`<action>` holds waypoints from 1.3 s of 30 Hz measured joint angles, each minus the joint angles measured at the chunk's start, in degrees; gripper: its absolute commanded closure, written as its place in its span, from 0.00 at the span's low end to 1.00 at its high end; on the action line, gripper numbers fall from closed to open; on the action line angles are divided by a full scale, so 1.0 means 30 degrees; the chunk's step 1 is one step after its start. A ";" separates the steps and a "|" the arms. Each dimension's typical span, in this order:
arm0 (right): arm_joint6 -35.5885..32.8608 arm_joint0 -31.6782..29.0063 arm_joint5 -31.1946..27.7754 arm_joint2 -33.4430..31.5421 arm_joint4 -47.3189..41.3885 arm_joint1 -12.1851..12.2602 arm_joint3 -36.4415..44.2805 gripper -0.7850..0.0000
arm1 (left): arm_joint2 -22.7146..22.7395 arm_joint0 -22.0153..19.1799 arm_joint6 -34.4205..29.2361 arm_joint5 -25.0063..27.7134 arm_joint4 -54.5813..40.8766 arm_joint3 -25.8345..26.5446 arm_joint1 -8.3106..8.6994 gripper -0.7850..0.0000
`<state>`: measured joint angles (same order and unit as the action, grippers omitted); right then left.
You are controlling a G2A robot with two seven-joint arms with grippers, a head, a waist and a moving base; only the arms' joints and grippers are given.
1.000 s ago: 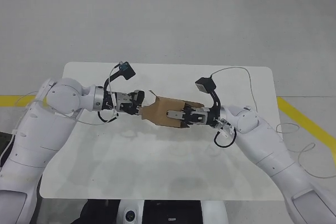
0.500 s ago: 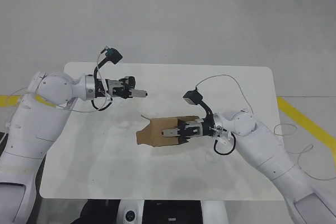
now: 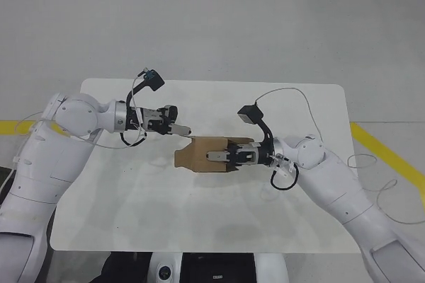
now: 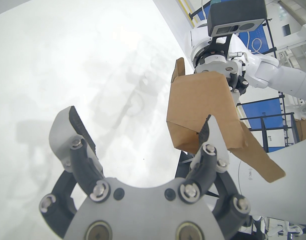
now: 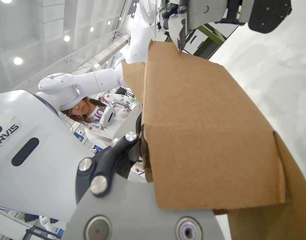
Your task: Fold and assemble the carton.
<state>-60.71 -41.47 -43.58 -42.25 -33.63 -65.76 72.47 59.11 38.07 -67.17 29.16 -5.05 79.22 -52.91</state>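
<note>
Right gripper (image 3: 219, 154) clamps carton (image 3: 195, 156), left gripper (image 3: 187, 131) gapes beside its loose flap (image 4: 255, 156); an off-line push likely crumples flap or twists carton free.

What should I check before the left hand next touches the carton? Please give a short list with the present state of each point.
1. Right hand holds the carton: ok, it is shut on it.
2. Left hand is open: ok, its fingers are wide apart.
3. Left hand is apart from the carton: cannot tell. One fingertip overlaps the carton's edge in the left wrist view.
4. End flaps are folded in: not ok. One flap sticks out loose at the end that faces the left hand.
</note>
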 measured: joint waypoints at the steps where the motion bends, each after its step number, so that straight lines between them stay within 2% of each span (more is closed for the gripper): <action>1: 0.0050 0.0037 -0.0049 0.0018 0.0002 -0.0017 -0.0033 1.00 | 0.0035 0.0026 -0.0030 -0.0021 -0.0021 0.0063 0.0016 0.00; 22: 0.0920 0.0212 -0.0919 0.0076 0.0176 -0.0390 -0.0443 1.00 | 0.0283 0.0667 -0.0408 -0.0059 -0.0149 0.1232 0.0224 0.00; 39: 0.0959 0.0287 -0.0958 0.0012 0.0469 -0.0539 -0.0747 1.00 | 0.0340 0.0663 -0.0385 -0.0157 -0.0254 0.1375 0.0282 0.00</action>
<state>-57.83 -40.61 -46.45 -42.21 -32.23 -67.37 70.23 60.13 40.06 -68.32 28.69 -5.81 83.35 -52.06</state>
